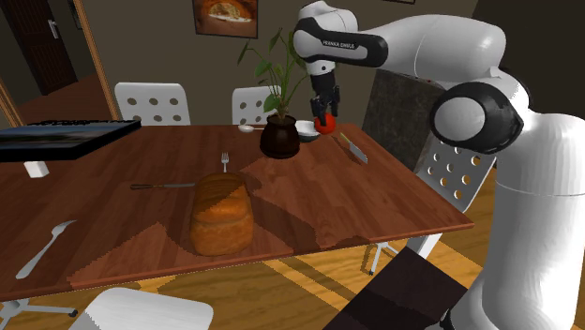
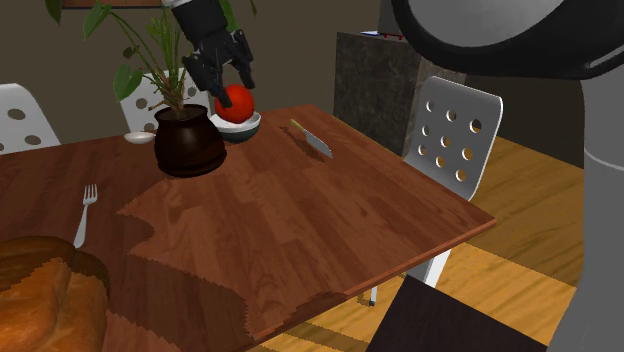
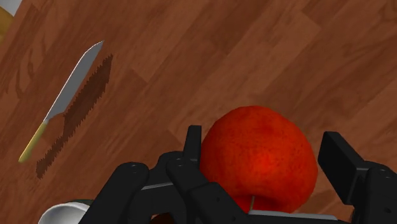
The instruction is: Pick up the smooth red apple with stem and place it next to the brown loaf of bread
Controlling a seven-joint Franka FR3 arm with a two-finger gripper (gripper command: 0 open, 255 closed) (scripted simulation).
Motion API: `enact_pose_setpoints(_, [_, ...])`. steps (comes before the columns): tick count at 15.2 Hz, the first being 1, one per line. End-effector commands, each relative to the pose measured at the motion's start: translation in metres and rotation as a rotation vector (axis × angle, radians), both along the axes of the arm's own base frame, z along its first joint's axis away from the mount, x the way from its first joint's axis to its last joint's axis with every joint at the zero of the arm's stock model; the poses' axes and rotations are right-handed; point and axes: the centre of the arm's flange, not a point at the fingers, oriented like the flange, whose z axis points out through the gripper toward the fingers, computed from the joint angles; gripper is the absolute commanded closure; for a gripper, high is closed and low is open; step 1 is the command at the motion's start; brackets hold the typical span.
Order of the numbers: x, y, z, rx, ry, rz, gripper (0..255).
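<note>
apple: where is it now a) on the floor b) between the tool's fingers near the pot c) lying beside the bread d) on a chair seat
b: the tool clasps the apple up by the pot, well away from the bread.

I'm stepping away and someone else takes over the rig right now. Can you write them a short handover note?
Gripper: shut on the red apple, fingers on either side of it.
Apple: lifted clear of the table, just over the white bowl beside the dark plant pot.
Bread loaf: lying near the table's front edge in the shoulder view, well apart from the apple.
Done: the pick.
Left: carry the apple past the pot and the fork, set it on the table beside the loaf, then open and pull back.
</note>
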Motion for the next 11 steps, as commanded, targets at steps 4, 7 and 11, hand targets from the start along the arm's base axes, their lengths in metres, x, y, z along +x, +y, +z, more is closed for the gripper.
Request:
enact_pose_setpoints(4, [-0.001, 0.067, -0.001, -0.001, 0.0, -0.001, 255])
enact_pose_setpoints(7, [-0.002, 0.107, -0.001, -0.001, 0.0, -0.001, 255])
enact_pose_setpoints(11, [-0.004, 0.16, -0.001, -0.001, 0.0, -0.001, 255])
